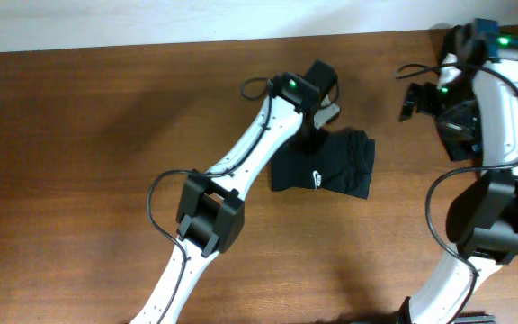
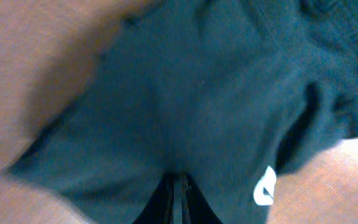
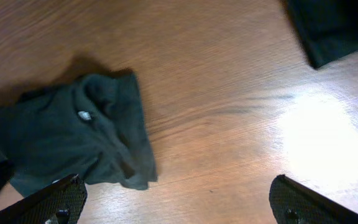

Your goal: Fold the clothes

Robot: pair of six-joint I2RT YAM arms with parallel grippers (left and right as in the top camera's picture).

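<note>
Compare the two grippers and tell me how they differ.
The left gripper has its fingers closed together above the black garment; the right gripper is spread wide open, holding nothing. The left sits directly over the garment; the right hangs over bare table, off to the garment's side. Both are dark two-finger grippers.

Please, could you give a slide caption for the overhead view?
Left gripper at the top edge of a black garment on the wooden table; right arm held aside.
</note>
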